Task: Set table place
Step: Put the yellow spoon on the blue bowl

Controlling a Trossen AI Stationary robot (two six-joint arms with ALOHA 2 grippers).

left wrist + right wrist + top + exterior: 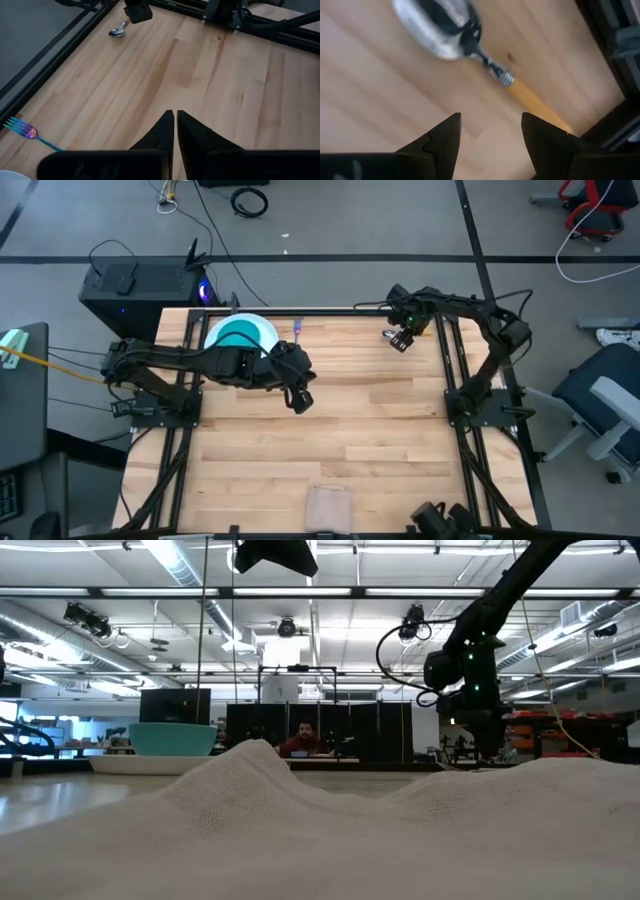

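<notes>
Light wooden table [330,430], black rails along its edges. White plate [262,330] with teal bowl [236,336] on it at the far left of the tabletop. Just right of the plate, blue-handled fork [297,330], long axis running near-to-far; in the left wrist view, iridescent tines [20,128] point toward the table's far edge. Orange-handled spoon [470,45] at the far right, by the right rail, long axis roughly left-to-right, bowl end toward the left, handle toward the rail. Right gripper [490,131] directly over the spoon, fingers spread wide, grasping nothing. Left gripper [175,125] near the plate, above bare wood, fingers clenched almost together, nothing between them. Beige cloth [328,505] at the near edge, centre.
</notes>
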